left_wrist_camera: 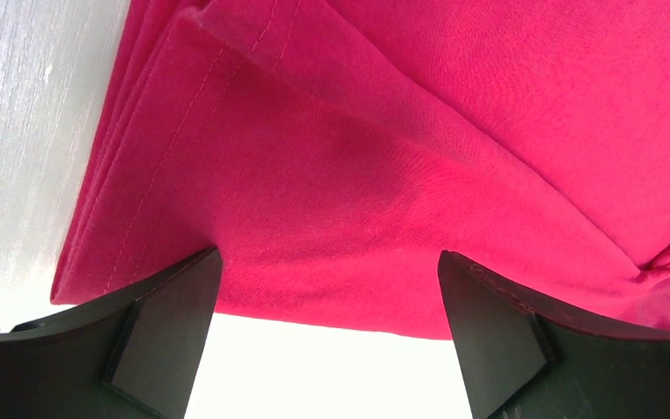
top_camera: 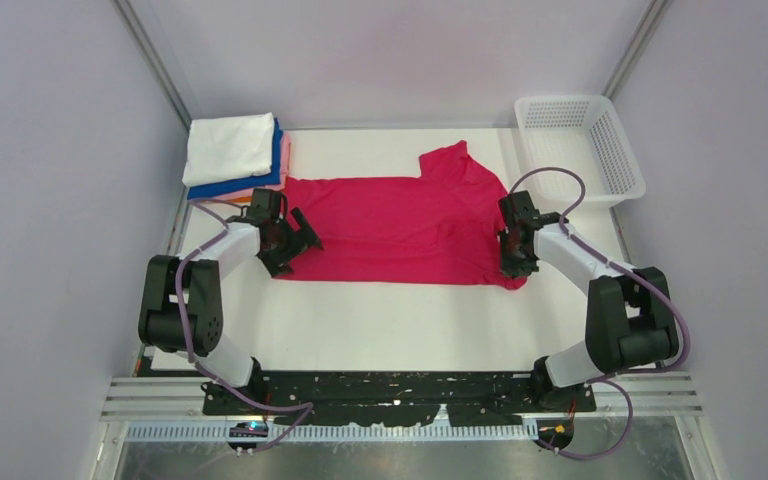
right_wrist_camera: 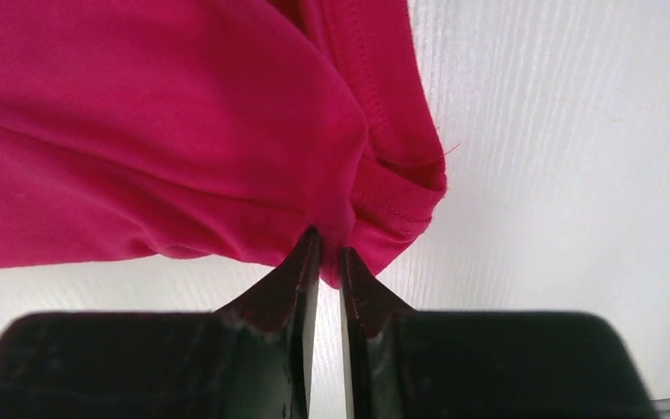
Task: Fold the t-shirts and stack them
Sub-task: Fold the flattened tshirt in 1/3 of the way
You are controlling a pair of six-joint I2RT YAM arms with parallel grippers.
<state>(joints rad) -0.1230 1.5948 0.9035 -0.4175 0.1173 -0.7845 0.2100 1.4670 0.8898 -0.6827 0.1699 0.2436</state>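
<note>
When viewed from above, shows the magenta-red t-shirt [top_camera: 390,225] lying across the middle of the white table [top_camera: 390,320], doubled over lengthwise, with one short sleeve jutting toward the far edge. Puts the left gripper [top_camera: 298,255] at the shirt's left end and the right gripper [top_camera: 515,270] at its near right corner, with the shirt's near edge running roughly straight between the two. From the left wrist, frames the left gripper [left_wrist_camera: 328,262] spread wide and holding nothing, both dark fingers [left_wrist_camera: 166,323] far apart with tips at the near edge of the magenta-red t-shirt [left_wrist_camera: 358,157], over stitched hems stacked in layers beside the bare table [left_wrist_camera: 17,131]; cannot tell whether the tips touch the cloth. From the right wrist, catches the right gripper [right_wrist_camera: 330,249] nearly closed, its fingers [right_wrist_camera: 288,288] pinching a small bunch of the magenta-red t-shirt [right_wrist_camera: 140,131], just beside a stitched band curling at the corner, with the table [right_wrist_camera: 558,175] bare to the right. Finds a stack of folded t-shirts [top_camera: 235,160] at the far left corner of the table, just beyond the left gripper and right beside the magenta-red t-shirt's far left corner: a white t-shirt [top_camera: 228,145] on top, then the edges of a blue t-shirt [top_camera: 215,188], a pink t-shirt [top_camera: 283,160] and an orange t-shirt [top_camera: 242,200] showing beneath. Sets a white mesh basket [top_camera: 620,150] at the far right corner, well apart from the stack.
</note>
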